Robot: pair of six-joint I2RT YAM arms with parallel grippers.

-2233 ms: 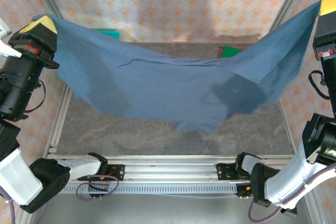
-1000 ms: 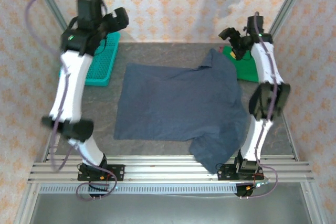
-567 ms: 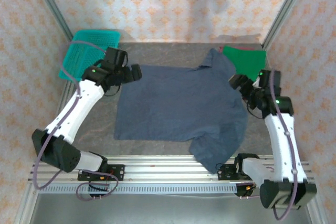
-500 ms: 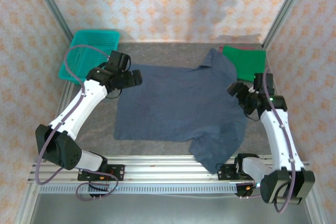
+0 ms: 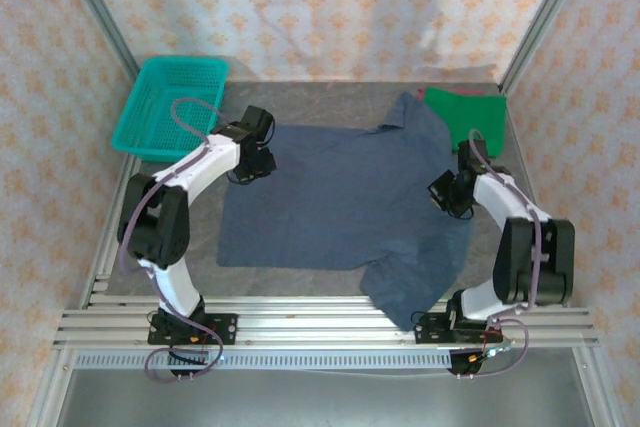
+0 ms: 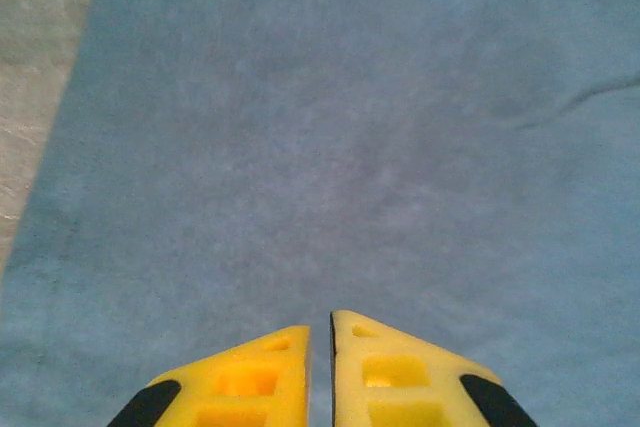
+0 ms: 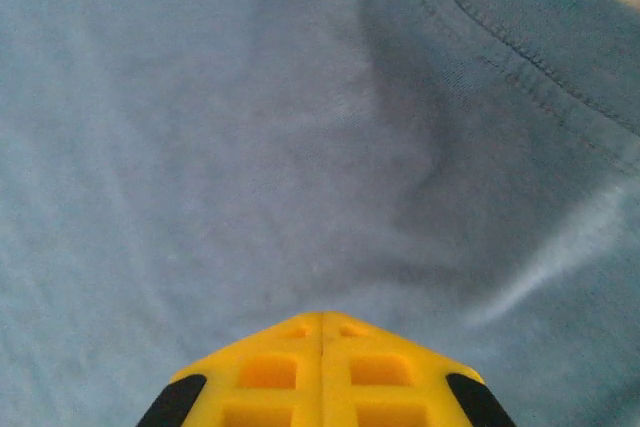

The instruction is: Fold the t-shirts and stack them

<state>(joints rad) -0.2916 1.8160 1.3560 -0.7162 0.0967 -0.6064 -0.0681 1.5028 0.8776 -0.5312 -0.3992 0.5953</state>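
Note:
The dark slate-blue t-shirt (image 5: 340, 202) lies spread flat on the table, with one sleeve hanging over the near rail. It also lies under the fingers in both wrist views (image 6: 350, 127) (image 7: 200, 127). The bright green t-shirt (image 5: 466, 107) lies folded at the back right, partly under the blue one. My left gripper (image 5: 257, 161) (image 6: 320, 322) sits low over the blue shirt's upper left edge, shut, with only a thin slit between its yellow fingers and no cloth in it. My right gripper (image 5: 446, 193) (image 7: 321, 317) rests low over the shirt's right side, shut and empty.
A teal mesh basket (image 5: 170, 105) stands at the back left. Bare grey tabletop (image 5: 170, 232) shows left of the shirt. An aluminium rail (image 5: 300, 319) runs along the near edge, and patterned walls enclose the back and sides.
The blue shirt, earlier held stretched in the air between both grippers, now lies flat. Both arms have since come down from high up onto the shirt's left and right edges.

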